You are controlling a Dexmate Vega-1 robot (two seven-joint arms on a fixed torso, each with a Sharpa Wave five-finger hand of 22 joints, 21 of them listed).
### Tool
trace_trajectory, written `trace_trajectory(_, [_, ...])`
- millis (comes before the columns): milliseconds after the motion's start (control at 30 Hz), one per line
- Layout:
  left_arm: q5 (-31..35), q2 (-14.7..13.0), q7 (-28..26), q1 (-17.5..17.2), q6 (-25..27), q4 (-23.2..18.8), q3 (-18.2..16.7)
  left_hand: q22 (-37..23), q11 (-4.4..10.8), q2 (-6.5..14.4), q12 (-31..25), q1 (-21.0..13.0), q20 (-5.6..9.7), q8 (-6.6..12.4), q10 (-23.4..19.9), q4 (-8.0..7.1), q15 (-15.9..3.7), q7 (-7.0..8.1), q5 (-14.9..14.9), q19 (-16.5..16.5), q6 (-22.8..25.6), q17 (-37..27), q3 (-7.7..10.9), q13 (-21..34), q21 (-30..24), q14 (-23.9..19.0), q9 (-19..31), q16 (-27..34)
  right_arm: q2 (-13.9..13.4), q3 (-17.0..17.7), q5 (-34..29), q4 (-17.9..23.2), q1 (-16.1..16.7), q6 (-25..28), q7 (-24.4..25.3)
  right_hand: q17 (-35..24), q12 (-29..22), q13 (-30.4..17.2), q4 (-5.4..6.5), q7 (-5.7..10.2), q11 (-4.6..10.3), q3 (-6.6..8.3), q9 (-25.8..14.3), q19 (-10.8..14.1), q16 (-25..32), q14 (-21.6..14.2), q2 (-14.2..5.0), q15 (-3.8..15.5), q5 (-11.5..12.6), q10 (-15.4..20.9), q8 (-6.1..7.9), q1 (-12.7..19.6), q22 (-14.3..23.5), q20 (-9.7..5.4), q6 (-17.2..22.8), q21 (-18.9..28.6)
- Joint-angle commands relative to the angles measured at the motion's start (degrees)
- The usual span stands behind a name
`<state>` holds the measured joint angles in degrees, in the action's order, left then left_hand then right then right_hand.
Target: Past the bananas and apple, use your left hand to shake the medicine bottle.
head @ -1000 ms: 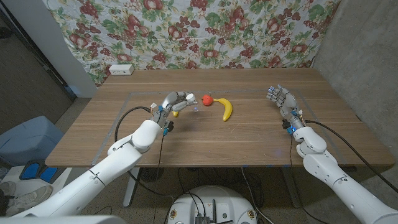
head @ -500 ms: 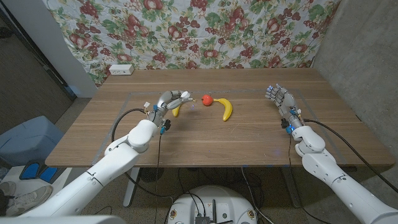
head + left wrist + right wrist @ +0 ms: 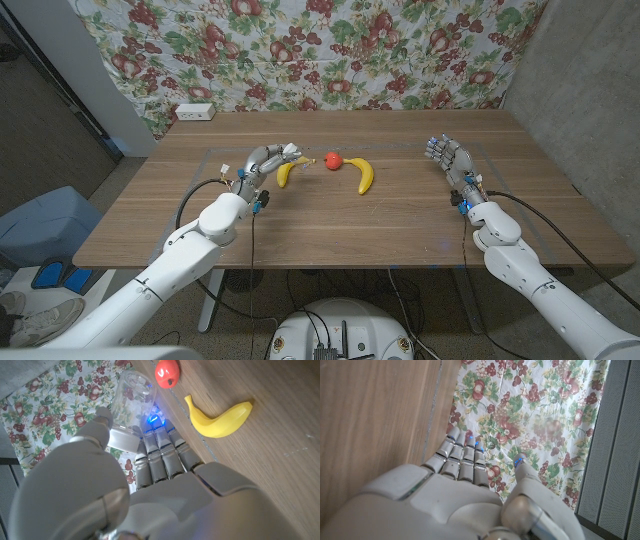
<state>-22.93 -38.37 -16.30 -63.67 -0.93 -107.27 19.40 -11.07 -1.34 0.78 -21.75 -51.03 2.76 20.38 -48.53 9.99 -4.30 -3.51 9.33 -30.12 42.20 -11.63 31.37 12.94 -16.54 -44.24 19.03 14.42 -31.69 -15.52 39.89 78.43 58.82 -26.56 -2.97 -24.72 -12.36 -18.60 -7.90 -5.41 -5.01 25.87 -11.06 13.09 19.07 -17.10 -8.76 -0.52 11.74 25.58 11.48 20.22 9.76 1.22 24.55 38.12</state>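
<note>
My left hand (image 3: 266,160) grips a clear medicine bottle (image 3: 293,152) with a white cap and holds it above the table. The left wrist view shows the bottle (image 3: 131,395) tilted between the thumb and fingers (image 3: 159,457) of that hand (image 3: 150,490). Just right of the hand lies a small banana (image 3: 285,173), and then a red apple (image 3: 333,160) and a larger banana (image 3: 364,176). The wrist view also takes in the apple (image 3: 167,372) and a banana (image 3: 221,421). My right hand (image 3: 449,159) points level forward at the table's right side, fingers apart and holding nothing, as its wrist view (image 3: 455,495) confirms.
A white power strip (image 3: 194,112) lies at the table's back left corner, in front of the floral cloth (image 3: 330,50). A faint tape outline (image 3: 210,152) marks the wooden tabletop. A blue bin (image 3: 45,225) stands on the floor to the left.
My left hand has moved a little left and back with the bottle, uncovering the small banana it hid before. The right hand has stayed put.
</note>
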Motion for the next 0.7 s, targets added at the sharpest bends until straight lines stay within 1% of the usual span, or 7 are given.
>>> trace_trajectory(33, [-4.3, 0.3, 0.2, -1.0, -1.6, 0.5, -1.7, -0.3, 10.80, 9.5, -3.4, -10.1, 0.00, 5.75, -12.6, 0.07, -9.26, 1.22, 0.4, -0.6, 5.3, -0.2, -0.23, 6.3, -0.3, -1.0, 1.7, 0.4, -0.2, -0.2, -0.4, 0.9, 0.5, 0.1, 0.6, 0.0, -0.6, -0.2, -0.17, 0.03, 0.04, 0.06, -0.3, 0.6, 0.3, -0.3, -0.46, 0.12, 0.3, 0.3, 0.26, 0.2, 0.1, -0.11, 0.4, -0.2])
trace_trajectory(400, [-7.4, 0.5, -0.2, -2.2, -3.4, 0.5, -3.7, -0.3, 10.76, 9.4, -3.5, -10.4, 0.14, 5.57, -12.7, 0.13, -9.29, 1.09, 0.4, -0.7, 5.6, -0.2, -0.49, 6.6, -0.5, -1.3, 1.6, 0.3, 0.0, -0.6, -0.8, 1.1, 0.2, 0.3, 0.8, 0.0, -0.5, -0.1, -0.16, 0.00, 0.10, 0.06, -0.3, 0.6, 0.3, -0.3, -0.47, 0.09, 0.3, 0.2, 0.26, 0.2, 0.1, -0.13, 0.4, -0.5])
trace_trajectory(700, [-9.9, 1.1, -0.1, -2.4, -4.5, 1.1, -5.1, -0.3, 10.69, 9.4, -3.6, -10.7, 0.28, 5.43, -12.8, 0.12, -9.33, 1.06, 0.4, -0.7, 5.8, -0.2, -0.65, 6.8, -0.5, -1.5, 1.5, 0.3, 0.3, -0.9, -1.0, 0.7, -0.5, 0.5, 0.8, 0.0, -0.6, -0.1, -0.16, 0.00, 0.06, 0.05, -0.3, 0.7, 0.3, -0.3, -0.47, 0.08, 0.3, 0.2, 0.24, 0.2, 0.1, -0.13, 0.4, -0.7])
